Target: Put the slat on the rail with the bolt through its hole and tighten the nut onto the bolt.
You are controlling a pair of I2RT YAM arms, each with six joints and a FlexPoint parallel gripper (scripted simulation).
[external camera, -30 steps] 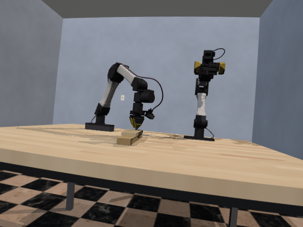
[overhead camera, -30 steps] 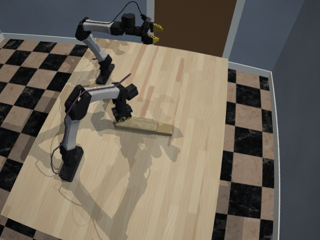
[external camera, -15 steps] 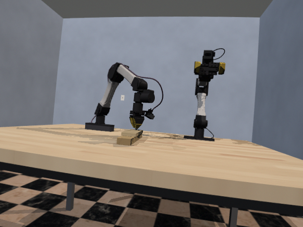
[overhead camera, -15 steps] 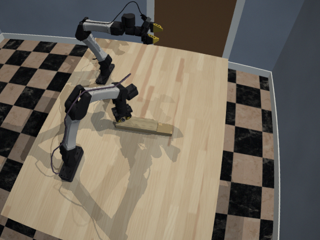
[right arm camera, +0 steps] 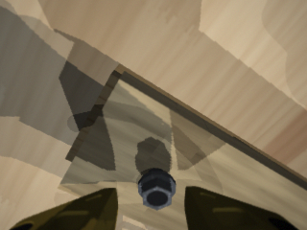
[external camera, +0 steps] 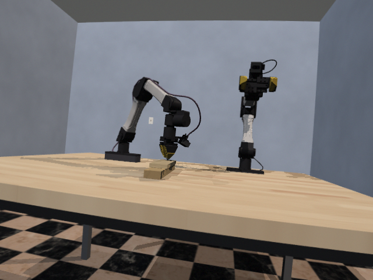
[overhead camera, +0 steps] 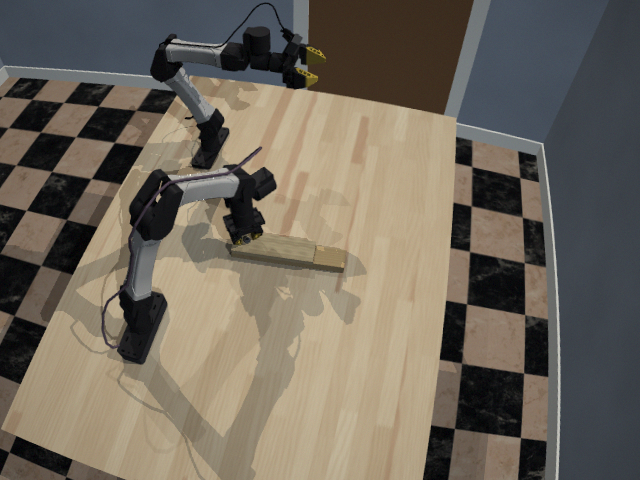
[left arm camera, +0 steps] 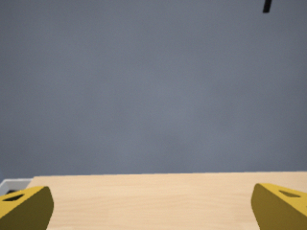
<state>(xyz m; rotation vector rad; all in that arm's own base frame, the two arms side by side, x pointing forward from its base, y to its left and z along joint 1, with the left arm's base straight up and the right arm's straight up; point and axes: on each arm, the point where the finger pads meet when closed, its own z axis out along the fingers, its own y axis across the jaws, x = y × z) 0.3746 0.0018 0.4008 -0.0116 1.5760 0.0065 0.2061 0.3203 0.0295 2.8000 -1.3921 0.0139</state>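
Nut, dark, hexagonal and metallic-looking [overhead camera: 246, 239] [right arm camera: 165, 182], sits over the end of the pale, straight-grained wooden slat [overhead camera: 284, 248] [external camera: 161, 163] [right arm camera: 216, 168] on the blocky tan rail [overhead camera: 330, 257] [external camera: 153, 174]; your right gripper [overhead camera: 247, 239] [external camera: 167, 158] [right arm camera: 151, 195] stands part-spread around it, gripping nothing. It should be small, stiff and perhaps slippery, so pinch opposite flats squarely. Your left gripper [overhead camera: 320, 68] [external camera: 258, 84] [left arm camera: 152, 194] is spread wide, well away.
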